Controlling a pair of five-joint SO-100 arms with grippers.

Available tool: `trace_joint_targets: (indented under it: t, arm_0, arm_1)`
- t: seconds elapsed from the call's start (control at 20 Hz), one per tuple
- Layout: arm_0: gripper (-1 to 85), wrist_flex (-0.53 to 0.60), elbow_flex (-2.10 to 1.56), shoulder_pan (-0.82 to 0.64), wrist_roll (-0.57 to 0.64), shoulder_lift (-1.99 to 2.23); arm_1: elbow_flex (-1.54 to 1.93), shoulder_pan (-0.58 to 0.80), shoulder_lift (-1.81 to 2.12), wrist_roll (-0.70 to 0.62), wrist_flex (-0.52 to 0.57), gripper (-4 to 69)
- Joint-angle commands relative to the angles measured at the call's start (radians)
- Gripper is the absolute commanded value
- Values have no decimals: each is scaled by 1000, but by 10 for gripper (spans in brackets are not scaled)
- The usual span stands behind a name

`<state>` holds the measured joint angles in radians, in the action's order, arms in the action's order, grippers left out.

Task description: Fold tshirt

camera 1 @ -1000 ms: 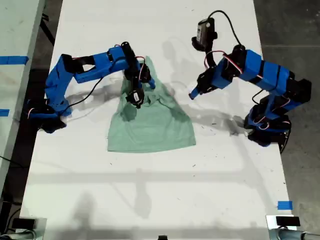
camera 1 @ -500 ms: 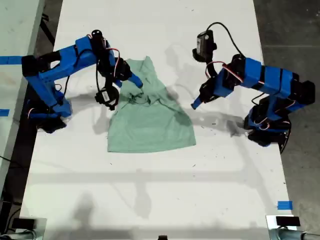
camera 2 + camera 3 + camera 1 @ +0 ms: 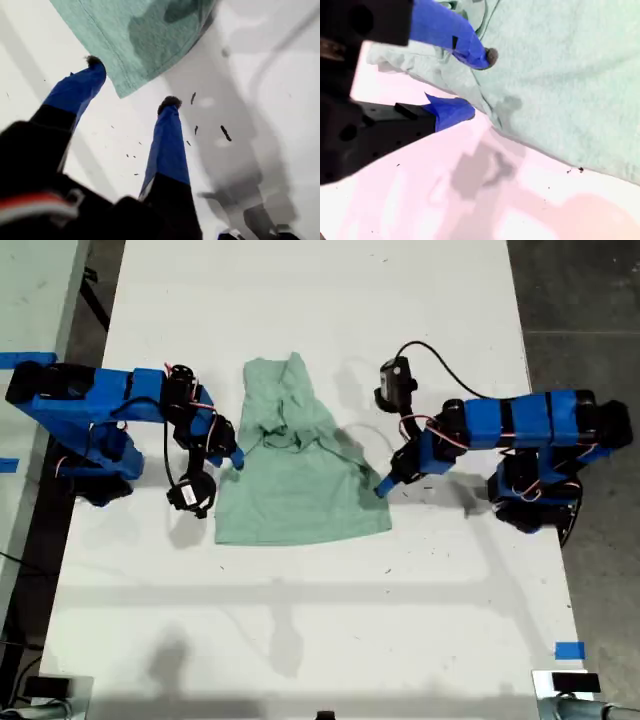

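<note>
One tshirt [image 3: 297, 465], pale mint green, lies rumpled on the white table [image 3: 320, 620] between two blue arms. My first gripper [image 3: 131, 102] has its jaws spread, one fingertip [image 3: 93, 61] at the hem corner, the other on bare table; in the exterior view it sits at the shirt's right edge. My second gripper [image 3: 470, 82] is spread too, at the cloth's edge on the exterior view's left. The sleeves are bunched and hard to make out.
</note>
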<state>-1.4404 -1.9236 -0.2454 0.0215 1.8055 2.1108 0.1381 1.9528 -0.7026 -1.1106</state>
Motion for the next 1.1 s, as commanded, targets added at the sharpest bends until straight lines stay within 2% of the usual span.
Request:
trace_joint_targets:
  t: [0.0, 0.25, 0.45, 0.6, 0.75, 0.85, 1.05]
  arm_0:
    - [162, 15, 5, 28, -14, 31]
    - [107, 64, -15, 23, -8, 23]
    - [112, 71, -18, 20, -2, 9]
    - [113, 71, -29, 18, -2, 5]
    - [112, 67, -35, 11, 5, 5]
    - [112, 66, -37, 8, 6, 3]
    - [109, 66, -44, 8, 8, 2]
  arm_1:
    - [23, -25, -5, 31, 120, 255]
    - [26, -26, -161, 66, 227, 244]
    - [-61, -29, -356, 104, 250, 238]
    - [-179, -26, -460, 98, 161, 218]
    - [-245, -28, -512, 101, 104, 71]
    - [-282, -26, -538, 114, 60, 19]
    - [-313, -35, -535, 107, -26, -2]
